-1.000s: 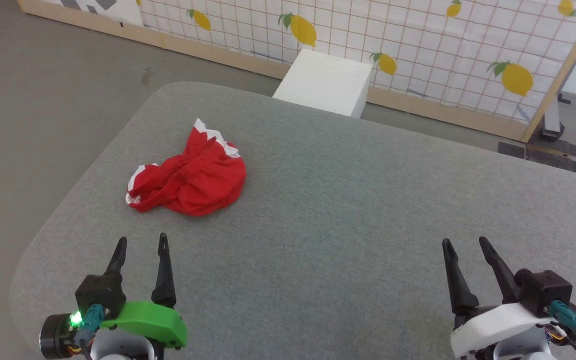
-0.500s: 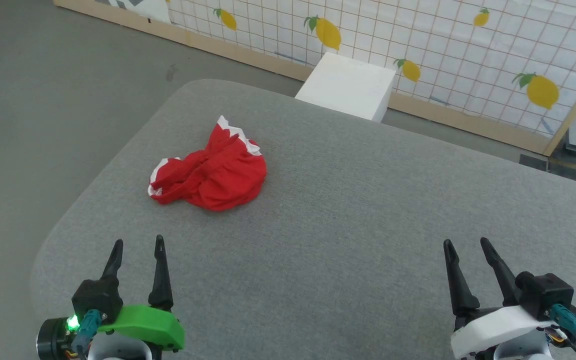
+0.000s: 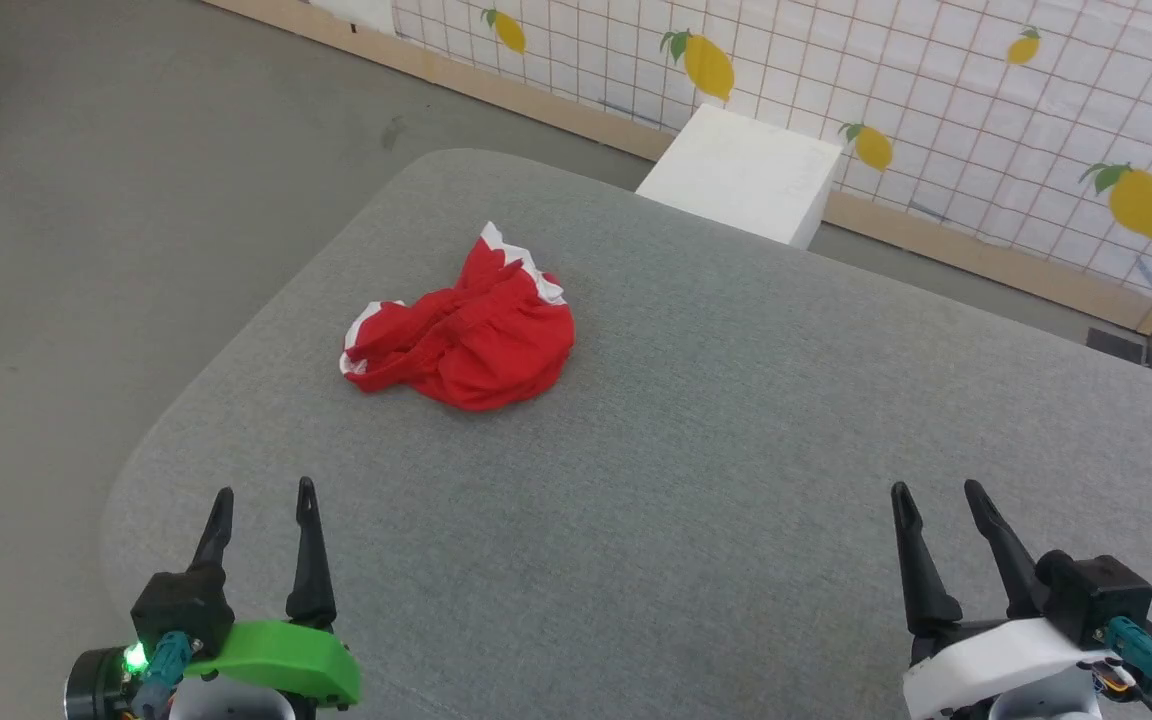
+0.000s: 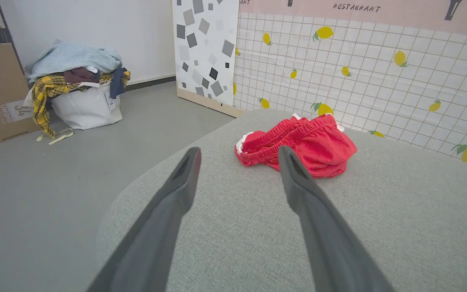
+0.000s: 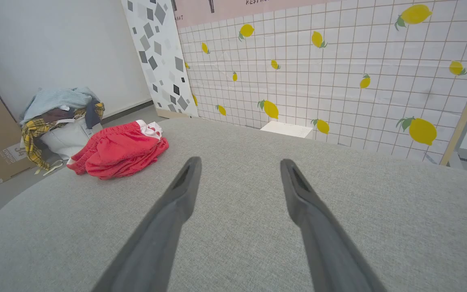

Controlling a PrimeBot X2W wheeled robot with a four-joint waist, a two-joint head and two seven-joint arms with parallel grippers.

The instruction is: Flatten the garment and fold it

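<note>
The garment [image 3: 466, 335] is a crumpled heap of bright red shorts with white trim, lying on the grey fabric table [image 3: 716, 440] towards its far left. In the left wrist view the garment [image 4: 306, 142] lies just beyond my fingertips, gathered waistband facing me. In the right wrist view the garment [image 5: 120, 150] sits far to the left. My left gripper [image 3: 266, 490] hovers open near the table's front left, well short of the shorts. Over the front right my right gripper [image 3: 936, 488] is open too, with nothing between its fingers.
A white box [image 3: 746, 175] stands on the floor past the table's far edge, in front of a lemon-patterned tiled panel [image 3: 936, 110]. A white basket heaped with clothes [image 4: 77, 93] sits on the floor to the left. The table's rounded left corner [image 3: 126, 490] is close to my left gripper.
The whole head view has shifted, so the camera has turned left. The garment lies as before and both grippers stay open in their places.
</note>
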